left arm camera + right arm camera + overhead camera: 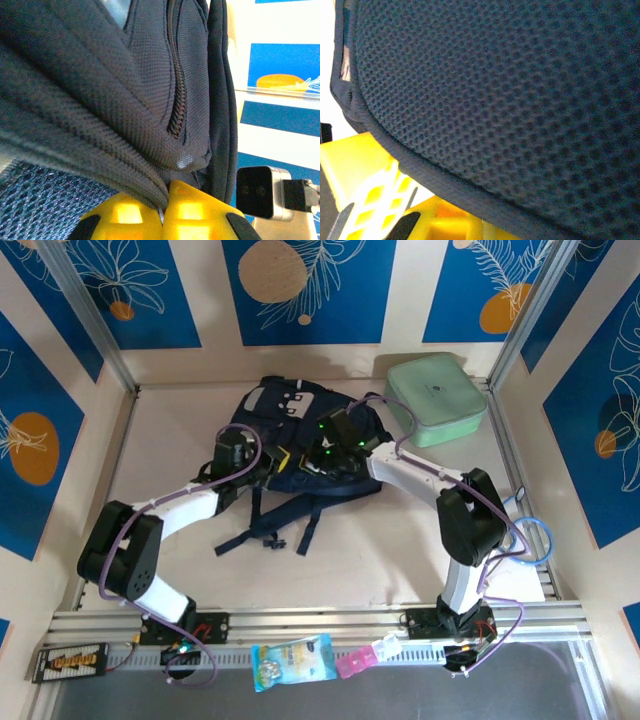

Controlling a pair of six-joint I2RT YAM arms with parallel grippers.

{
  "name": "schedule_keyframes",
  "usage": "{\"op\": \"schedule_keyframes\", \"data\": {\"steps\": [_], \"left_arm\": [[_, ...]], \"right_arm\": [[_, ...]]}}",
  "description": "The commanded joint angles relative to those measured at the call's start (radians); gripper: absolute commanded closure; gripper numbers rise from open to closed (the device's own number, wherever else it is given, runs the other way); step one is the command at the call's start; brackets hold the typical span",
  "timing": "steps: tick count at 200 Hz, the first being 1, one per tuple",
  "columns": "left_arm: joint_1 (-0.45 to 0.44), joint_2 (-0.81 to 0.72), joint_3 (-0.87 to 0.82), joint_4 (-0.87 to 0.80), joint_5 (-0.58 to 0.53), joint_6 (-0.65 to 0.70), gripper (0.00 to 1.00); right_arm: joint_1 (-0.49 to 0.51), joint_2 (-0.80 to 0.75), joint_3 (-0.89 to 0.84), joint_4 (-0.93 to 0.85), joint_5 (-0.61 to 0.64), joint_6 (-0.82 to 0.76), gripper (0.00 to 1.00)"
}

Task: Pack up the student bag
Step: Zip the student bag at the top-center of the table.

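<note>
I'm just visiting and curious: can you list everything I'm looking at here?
student bag: one, dark navy, middle of the table towards the back.
square case: one, mint green, back right of the table.
packet: one, clear and blue, on the near rail.
small item: one, pink, beside the packet; too small to identify.
table: one, pale beige.
left gripper: one, yellow fingers, shut on a fold of the bag.
right gripper: one, yellow fingers, open at the bag's mesh edge.
</note>
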Motion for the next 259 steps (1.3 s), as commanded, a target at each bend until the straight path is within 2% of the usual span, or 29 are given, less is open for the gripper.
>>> {"op": "schedule_keyframes", "data": {"steps": [1, 33, 67, 97, 137, 153, 202, 242, 259], "left_arm": [[0.004, 0.000, 0.024, -0.008, 0.036, 0.056, 0.98], [0.005, 0.000, 0.036, -0.027, 0.024, 0.075, 0.98], [0.005, 0.001, 0.037, -0.035, 0.021, 0.081, 0.99], [0.005, 0.006, 0.044, -0.035, 0.024, 0.081, 0.99], [0.005, 0.000, 0.050, -0.044, 0.030, 0.085, 0.99], [0.005, -0.002, 0.050, -0.046, 0.030, 0.086, 0.99], [0.007, 0.001, 0.053, -0.043, 0.031, 0.083, 0.99], [0.013, -0.002, 0.052, -0.061, 0.021, 0.095, 0.99], [0.030, -0.005, 0.045, -0.073, 0.018, 0.107, 1.00]], "right_arm": [[-0.056, -0.058, -0.023, -0.131, 0.041, -0.084, 0.97], [-0.054, -0.076, -0.052, -0.255, 0.190, -0.168, 0.97], [-0.057, -0.130, -0.117, -0.286, 0.370, -0.189, 0.95], [-0.043, -0.122, -0.139, -0.217, 0.343, -0.225, 0.90], [0.000, -0.104, -0.123, -0.139, 0.336, -0.358, 0.71], [0.010, -0.100, -0.120, -0.132, 0.344, -0.371, 0.68], [0.023, -0.070, -0.132, -0.099, 0.386, -0.375, 0.70], [0.033, -0.086, -0.153, -0.074, 0.445, -0.440, 0.88], [0.029, -0.126, -0.183, -0.052, 0.480, -0.483, 0.90]]}}
